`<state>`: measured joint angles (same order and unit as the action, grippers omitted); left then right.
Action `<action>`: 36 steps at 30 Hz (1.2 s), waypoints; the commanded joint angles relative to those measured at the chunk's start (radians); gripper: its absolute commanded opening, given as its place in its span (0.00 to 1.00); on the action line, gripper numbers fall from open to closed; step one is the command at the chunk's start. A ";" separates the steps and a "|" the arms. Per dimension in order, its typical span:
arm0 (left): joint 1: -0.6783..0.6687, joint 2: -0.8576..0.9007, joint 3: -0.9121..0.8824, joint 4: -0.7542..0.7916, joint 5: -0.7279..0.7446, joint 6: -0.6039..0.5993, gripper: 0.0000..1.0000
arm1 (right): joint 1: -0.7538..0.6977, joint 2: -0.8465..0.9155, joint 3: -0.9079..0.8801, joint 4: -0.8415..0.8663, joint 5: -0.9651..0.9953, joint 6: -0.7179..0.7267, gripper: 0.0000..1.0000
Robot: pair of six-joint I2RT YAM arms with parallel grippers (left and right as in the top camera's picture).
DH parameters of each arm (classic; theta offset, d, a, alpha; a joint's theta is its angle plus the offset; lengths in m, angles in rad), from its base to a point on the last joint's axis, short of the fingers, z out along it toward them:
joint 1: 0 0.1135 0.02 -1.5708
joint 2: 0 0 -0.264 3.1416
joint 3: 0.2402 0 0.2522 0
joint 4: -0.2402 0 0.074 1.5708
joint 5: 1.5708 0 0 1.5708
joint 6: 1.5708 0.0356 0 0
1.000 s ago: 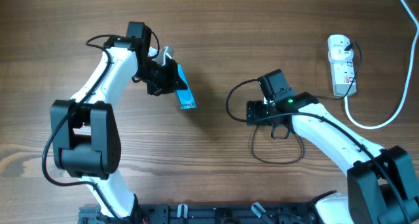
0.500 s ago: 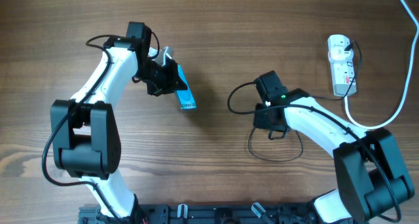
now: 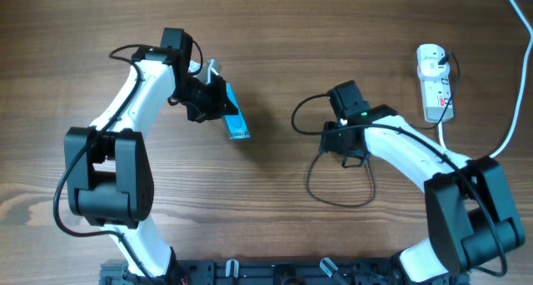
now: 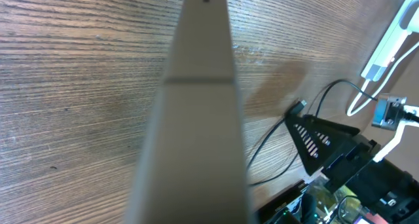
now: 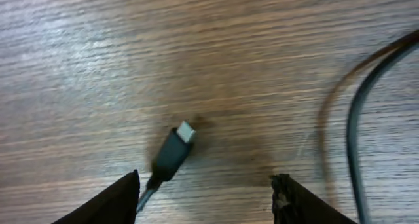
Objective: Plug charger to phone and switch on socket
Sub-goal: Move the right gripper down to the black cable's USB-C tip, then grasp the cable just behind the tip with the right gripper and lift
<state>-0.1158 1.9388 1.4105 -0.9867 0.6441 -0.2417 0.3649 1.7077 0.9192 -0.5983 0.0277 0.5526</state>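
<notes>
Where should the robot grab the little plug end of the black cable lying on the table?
On the connector's dark plastic body, just behind the metal tip, coming straight down from above. It lies flat on the table with bare wood on both sides, so the jaws can close across its narrow sides. That probably leaves the tip free to go into the phone.

Both arms share one build. On the left arm (image 3: 133, 97) and the right arm (image 3: 412, 156) we see white tubular links joined by black cylindrical joint housings, with large black shoulder blocks (image 3: 112, 181) near the base. A thin black cable (image 3: 58, 193) loops outside the left shoulder. A green LED (image 3: 364, 114) glows on the right wrist. The right fingers (image 5: 124, 199) are dark, matte and wedge-shaped.
</notes>
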 commanded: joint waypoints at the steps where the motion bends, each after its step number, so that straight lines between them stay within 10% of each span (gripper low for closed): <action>1: 0.002 -0.026 -0.003 -0.001 0.020 -0.002 0.04 | -0.006 0.018 0.020 -0.005 -0.022 0.000 0.63; 4: 0.002 -0.026 -0.003 -0.001 0.020 -0.002 0.04 | -0.006 0.018 0.019 -0.027 -0.080 0.000 0.41; 11: 0.002 -0.026 -0.003 0.000 0.020 -0.002 0.04 | -0.002 0.018 0.019 -0.001 -0.133 0.088 0.52; 19: 0.002 -0.026 -0.003 -0.001 0.026 -0.002 0.04 | 0.043 0.047 -0.013 0.112 -0.087 0.128 0.37; 24: 0.002 -0.026 -0.003 -0.001 0.028 -0.002 0.04 | 0.043 0.071 -0.013 0.141 -0.052 0.025 0.48; 29: 0.002 -0.026 -0.003 -0.001 0.028 -0.002 0.04 | 0.043 0.071 -0.012 0.072 -0.106 0.041 0.26; 36: 0.002 -0.026 -0.003 -0.002 0.028 -0.002 0.04 | 0.005 0.071 0.074 -0.053 -0.185 0.040 0.36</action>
<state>-0.1158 1.9388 1.4109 -0.9871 0.6445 -0.2417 0.3710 1.7588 0.9710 -0.6647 -0.1238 0.5499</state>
